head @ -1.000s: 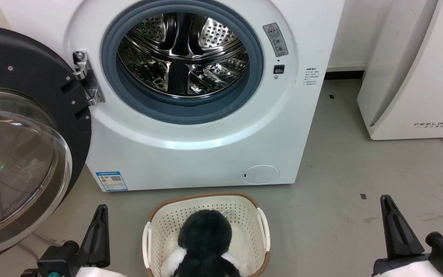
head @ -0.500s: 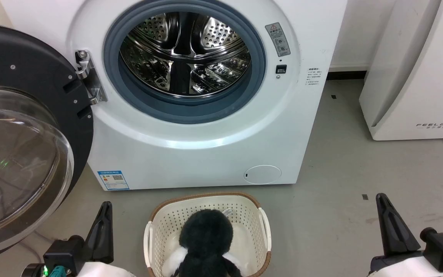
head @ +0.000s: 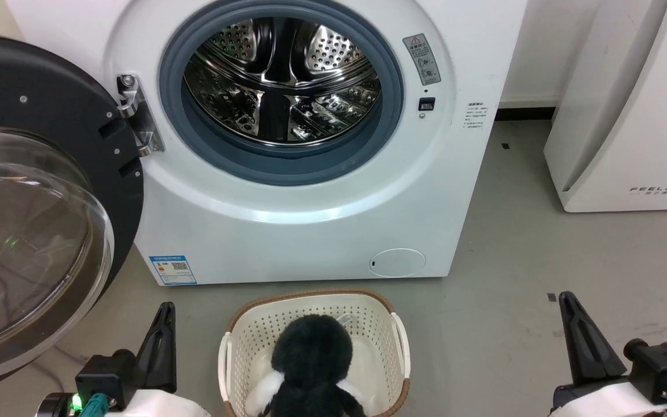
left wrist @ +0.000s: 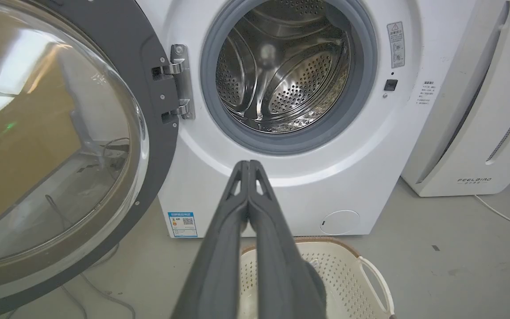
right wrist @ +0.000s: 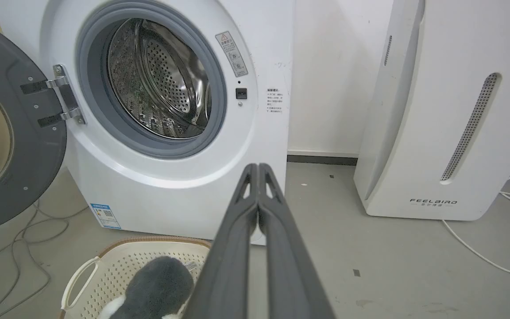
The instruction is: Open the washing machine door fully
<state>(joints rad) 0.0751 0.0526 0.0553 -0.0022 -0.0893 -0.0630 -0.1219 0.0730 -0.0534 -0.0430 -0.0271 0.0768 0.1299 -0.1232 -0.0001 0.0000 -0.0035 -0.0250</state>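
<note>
The white washing machine (head: 287, 231) (left wrist: 281, 195) (right wrist: 166, 195) fills the upper middle, its steel drum (head: 281, 75) and blue-grey gasket exposed. The washing machine door (head: 44, 116) (left wrist: 148, 115) (right wrist: 25, 146), a black disc with a bulging clear glass bowl (head: 21, 231), is swung wide to the left on its metal hinge (head: 136, 116). My left gripper (head: 162, 321) (left wrist: 248, 165) is shut and empty, low beside the door's lower edge. Low at the right, over bare floor, my right gripper (head: 568, 307) (right wrist: 257, 167) is shut and empty as well.
A cream laundry basket (head: 394, 336) (right wrist: 104, 266) with a black-and-white plush toy (head: 313, 359) stands on the floor in front of the machine, between my grippers. A white FEELBIRD appliance (head: 629, 116) (right wrist: 450, 110) stands to the right, with a cable (right wrist: 476, 252) on the grey floor.
The head camera has shifted slightly, sliding the scene right. Both grippers have drawn a little inward toward the basket. The door stands as before.
</note>
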